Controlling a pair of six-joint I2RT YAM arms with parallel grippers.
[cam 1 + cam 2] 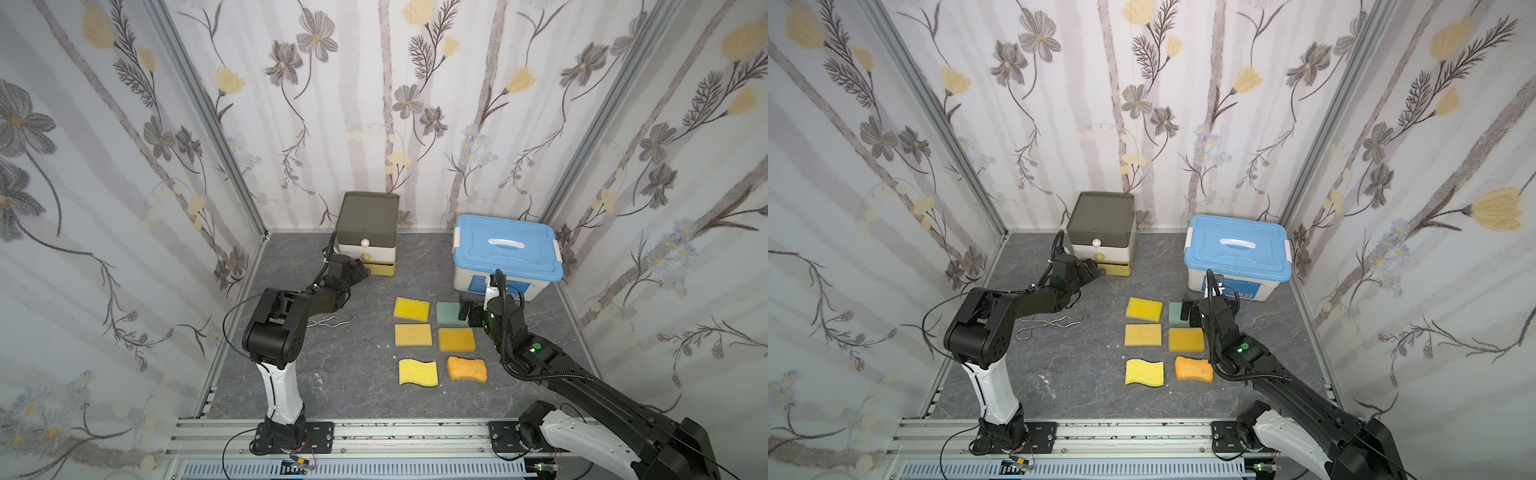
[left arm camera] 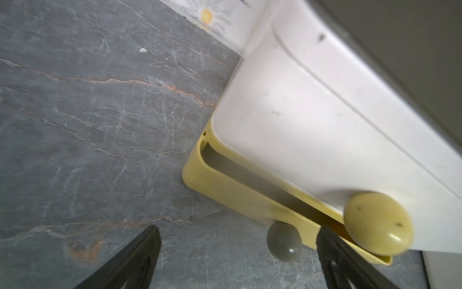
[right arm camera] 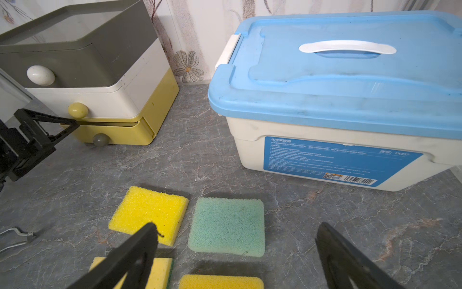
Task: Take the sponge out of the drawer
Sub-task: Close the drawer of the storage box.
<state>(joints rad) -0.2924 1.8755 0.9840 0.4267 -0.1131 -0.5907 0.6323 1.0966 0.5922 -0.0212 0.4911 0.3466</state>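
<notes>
The drawer unit (image 1: pixel 368 224) stands at the back wall with a grey, a white and a yellow drawer. The yellow bottom drawer (image 2: pixel 237 197) is pulled out a slit; its inside is dark, and the sponge in it is hidden. My left gripper (image 2: pixel 237 229) is open at table height in front of this drawer. The grey knob (image 2: pixel 283 241) sits between its fingers, close to one and touching neither. My right gripper (image 3: pixel 237 226) hangs open over a green sponge (image 3: pixel 227 225) and holds nothing.
Several sponges lie in rows on the table, among them a yellow sponge (image 1: pixel 411 308) and an orange sponge (image 1: pixel 466 368). A white box with a blue lid (image 1: pixel 507 249) stands at the back right. Wire tongs (image 1: pixel 332 322) lie by the left arm.
</notes>
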